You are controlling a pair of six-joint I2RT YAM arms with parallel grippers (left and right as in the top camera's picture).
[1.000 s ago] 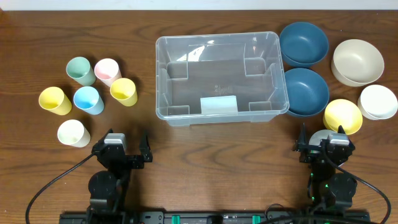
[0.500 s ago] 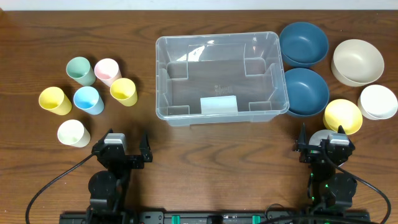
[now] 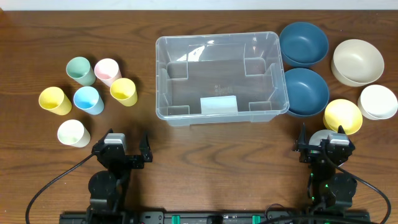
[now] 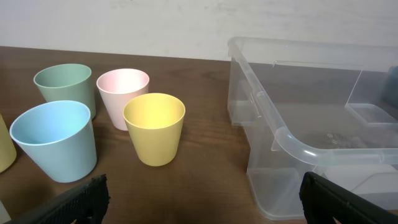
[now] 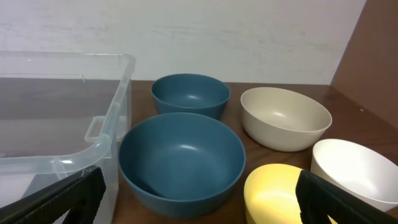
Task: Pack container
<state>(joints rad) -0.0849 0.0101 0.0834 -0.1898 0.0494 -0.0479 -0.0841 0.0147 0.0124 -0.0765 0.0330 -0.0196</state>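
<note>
The large clear container (image 3: 160, 81) stands empty at the middle back of the table, a pale label (image 3: 218, 104) on its near wall. Its rim shows in the left wrist view (image 4: 298, 143) and the right wrist view (image 5: 106, 134). My left gripper (image 3: 121, 149) is open and empty near the front edge, left of the container; its jaws stand wide apart over bare wood (image 4: 205, 208). My right gripper (image 3: 324, 145) is open and empty at the front right, facing a dark blue bowl (image 5: 180, 158) and a yellow bowl (image 5: 280, 193).
Several coloured cups stand at the left: green (image 3: 79, 70), pink (image 3: 107, 71), yellow (image 3: 124, 91), blue (image 3: 87, 99), another yellow (image 3: 54, 100), white (image 3: 73, 132). At the right are two dark blue bowls (image 3: 303, 43) (image 3: 306, 91), a beige bowl (image 3: 357, 61), a white bowl (image 3: 377, 101) and a yellow bowl (image 3: 342, 116).
</note>
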